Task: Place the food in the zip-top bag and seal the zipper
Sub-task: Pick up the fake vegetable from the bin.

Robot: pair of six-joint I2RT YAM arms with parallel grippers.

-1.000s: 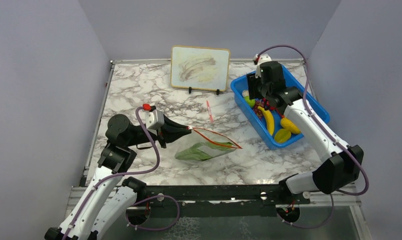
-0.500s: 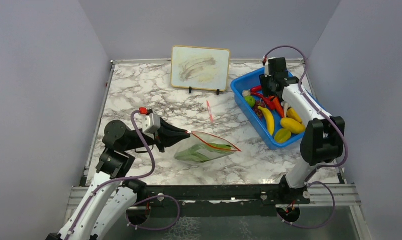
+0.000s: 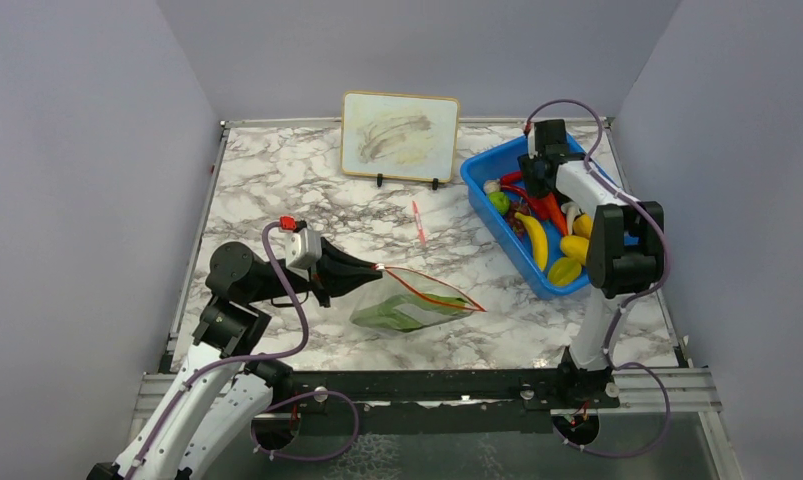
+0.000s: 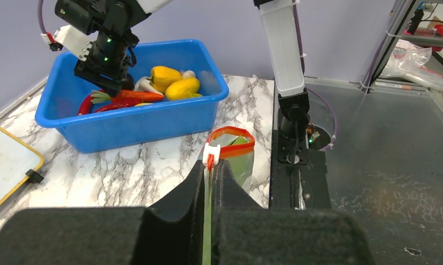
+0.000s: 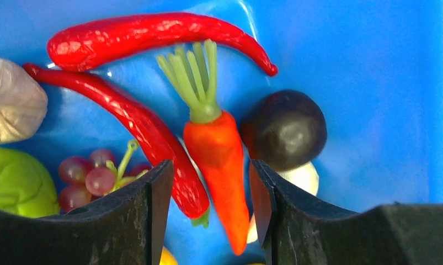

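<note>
Since a second ago the right arm (image 3: 622, 235) has reached down at the right of the top view, and the left gripper (image 3: 375, 268) has slid slightly toward the lower left. Near the lower centre, that gripper is clamped on a corner of the clear, floppy plastic zip-top bag (image 3: 417, 308). It pinches the bag's thin red-orange zipper strip (image 4: 230, 131) beside the small white slider (image 4: 209, 150). The bag's mouth loops open, and a green leafy pod (image 3: 395, 313) lies inside it above the marble-patterned table (image 3: 277, 170). Farther off, at the upper right, stands the glossy blue plastic bin (image 4: 153, 118). The right gripper (image 5: 211, 187) hangs in it with jaws apart, straddling a smooth orange carrot (image 5: 219, 160) and the end of a shiny red chili (image 5: 142, 127). A dark round piece (image 5: 285, 130) sits just right of the carrot.
</note>
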